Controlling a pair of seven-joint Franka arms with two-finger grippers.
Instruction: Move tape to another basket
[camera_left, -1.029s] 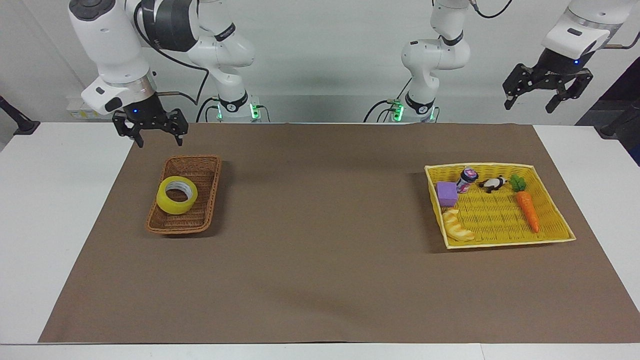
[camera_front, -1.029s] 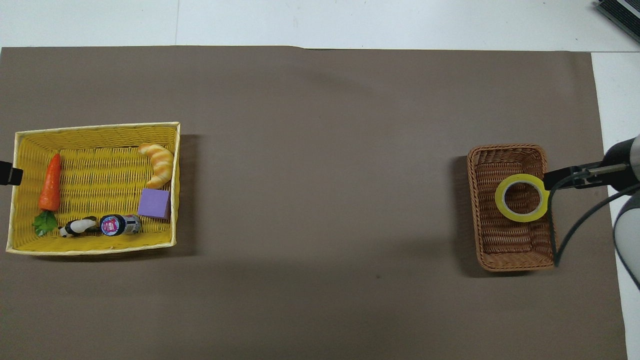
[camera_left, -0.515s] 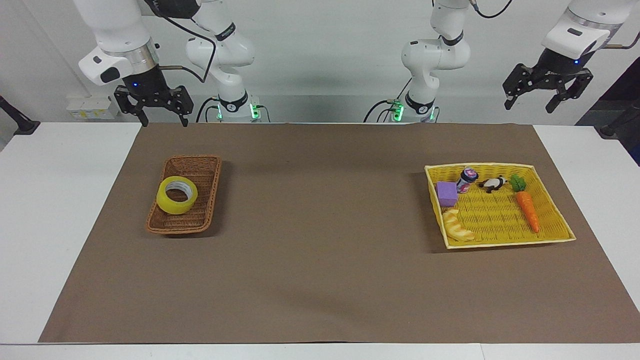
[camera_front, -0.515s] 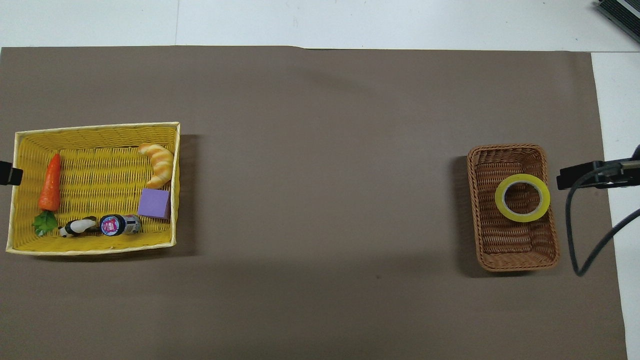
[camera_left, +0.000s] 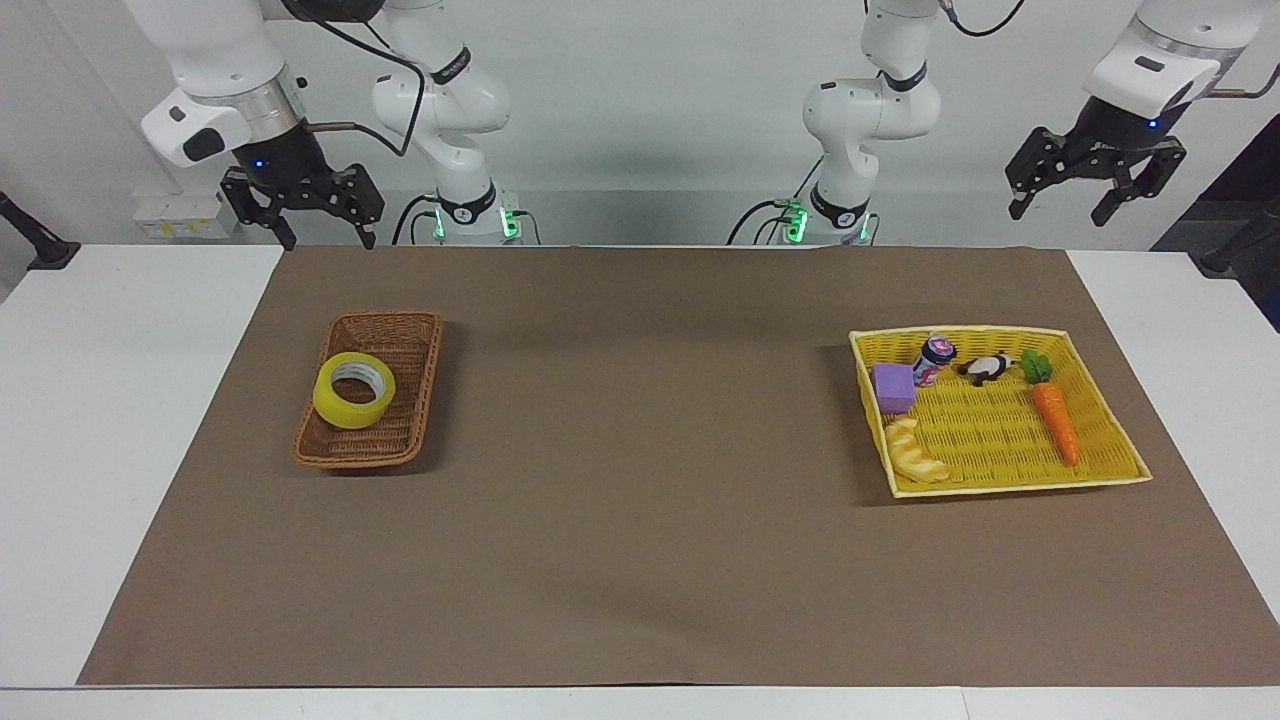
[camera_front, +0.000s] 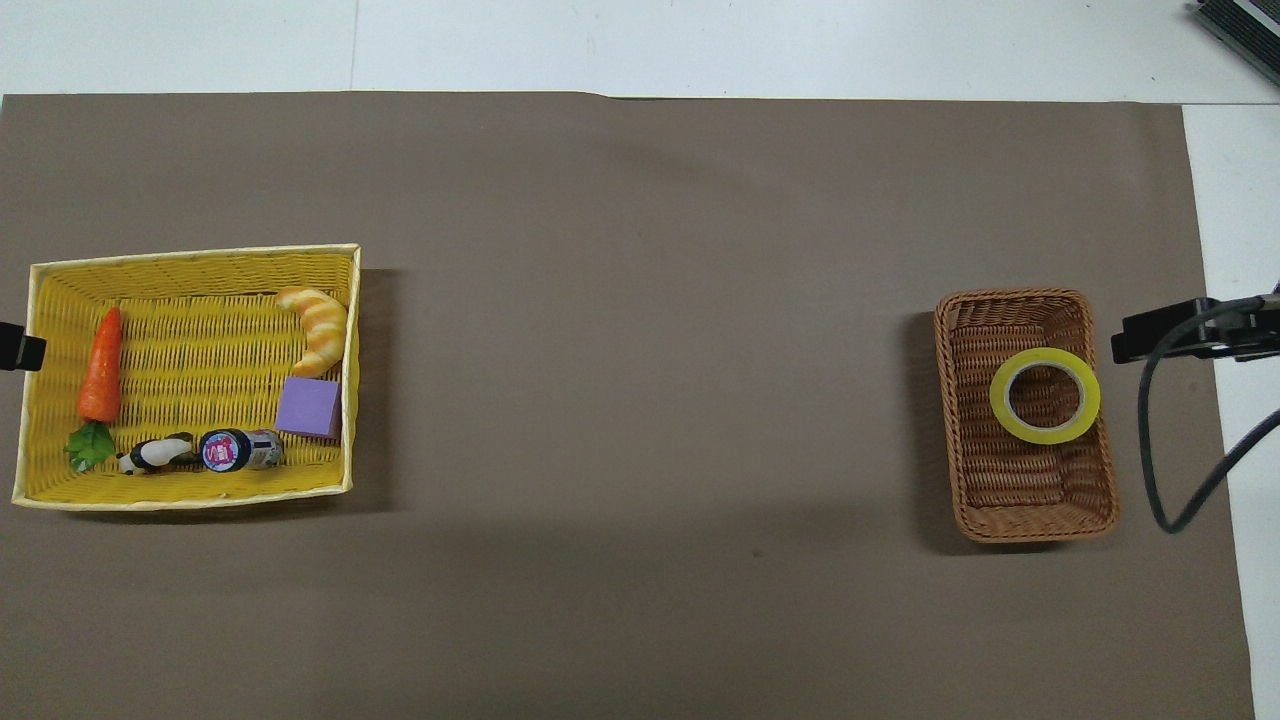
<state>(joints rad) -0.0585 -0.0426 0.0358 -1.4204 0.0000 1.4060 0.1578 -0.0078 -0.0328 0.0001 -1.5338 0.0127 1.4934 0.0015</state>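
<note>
Tape in wicker basket, both grippers raised and empty.

Basket (camera_left: 368, 392), left of frame in the facing view, holds the tape (camera_left: 354, 390), lying flat, hole up. Right gripper (camera_left: 303, 205) hangs upper left, jaws spread, the nearer arm; left gripper (camera_left: 1096, 176) waits upper right, jaws spread.

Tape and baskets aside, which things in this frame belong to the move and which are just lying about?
Part of the job:
- tape, lying in the brown wicker basket
- right end effector, open, raised over the table's edge by that basket

Lying about, all in the yellow tray basket:
- carrot
- croissant
- purple block
- small bottle
- panda figure
- left end effector waits, open
</note>
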